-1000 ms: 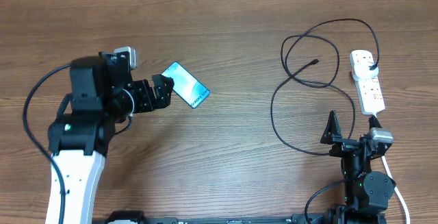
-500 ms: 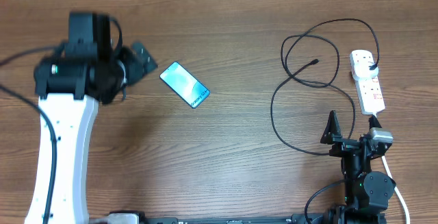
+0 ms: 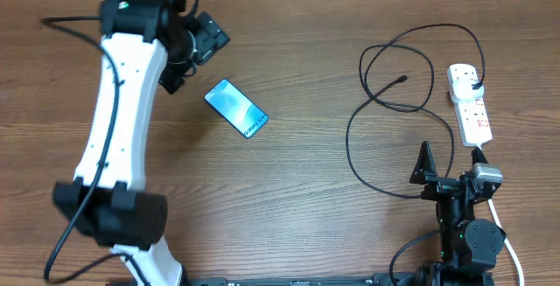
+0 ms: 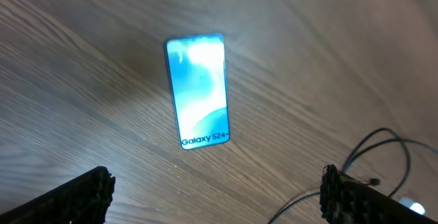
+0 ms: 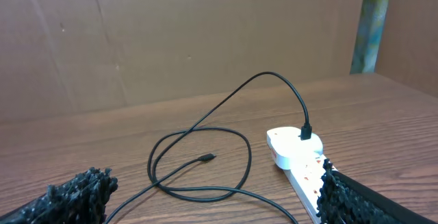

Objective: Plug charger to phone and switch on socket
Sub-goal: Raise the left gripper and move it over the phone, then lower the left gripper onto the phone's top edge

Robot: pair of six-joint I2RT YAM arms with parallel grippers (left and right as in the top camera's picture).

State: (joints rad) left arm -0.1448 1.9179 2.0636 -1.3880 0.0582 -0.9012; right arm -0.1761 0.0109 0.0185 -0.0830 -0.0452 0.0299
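Table: brown wood, filling the overhead view.
Left arm: white, reaching from lower left to upper left.
Charger cable: black, loosely looped right of centre; adapter in the power strip's top outlet; plug tip lying free inside the loops.
Left claw: wide, empty, up-left of the phone, apart from it.
Right claw: wide, empty, lower right, facing the loops.
Power strip: white, right edge.
Phone: screen up, slanted, upper left of centre, well apart from the cable.

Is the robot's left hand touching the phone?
Apart. The overhead view shows a strip of bare table between the left hand and the phone. In the left wrist view the phone lies alone, with nothing on it.
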